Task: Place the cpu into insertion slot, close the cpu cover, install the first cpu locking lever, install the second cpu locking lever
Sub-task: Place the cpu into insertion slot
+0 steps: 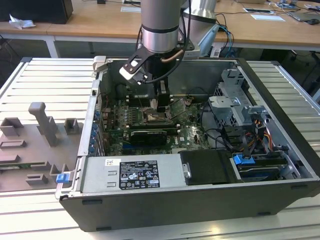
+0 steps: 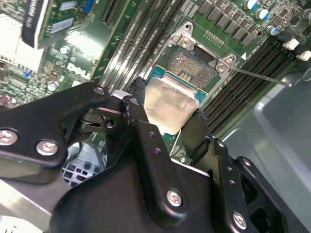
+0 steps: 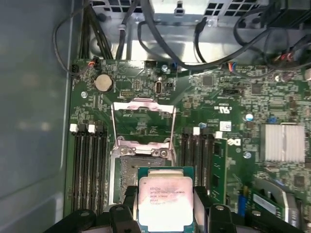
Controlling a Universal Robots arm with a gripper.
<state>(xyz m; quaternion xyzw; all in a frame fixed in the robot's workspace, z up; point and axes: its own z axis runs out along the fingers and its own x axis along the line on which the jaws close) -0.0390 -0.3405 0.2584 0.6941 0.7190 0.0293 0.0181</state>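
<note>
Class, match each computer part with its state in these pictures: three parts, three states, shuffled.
Parts:
1. pale silvery square cpu
2. dark square insertion slot with metal rim
3. thin silvery windowed cpu cover

States:
A. swung open
B. gripped by the black hand
C. empty

Pairs: 1-B, 2-C, 3-A

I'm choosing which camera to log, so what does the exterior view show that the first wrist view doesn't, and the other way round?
Exterior view: the whole open computer case, the arm reaching down into it, and a grey fixture tray on the exterior view's left. First wrist view: the cpu cover swung up, the bare insertion slot, and the cpu over the slot's edge. Both: the green motherboard and the gripper, shut on the cpu.
</note>
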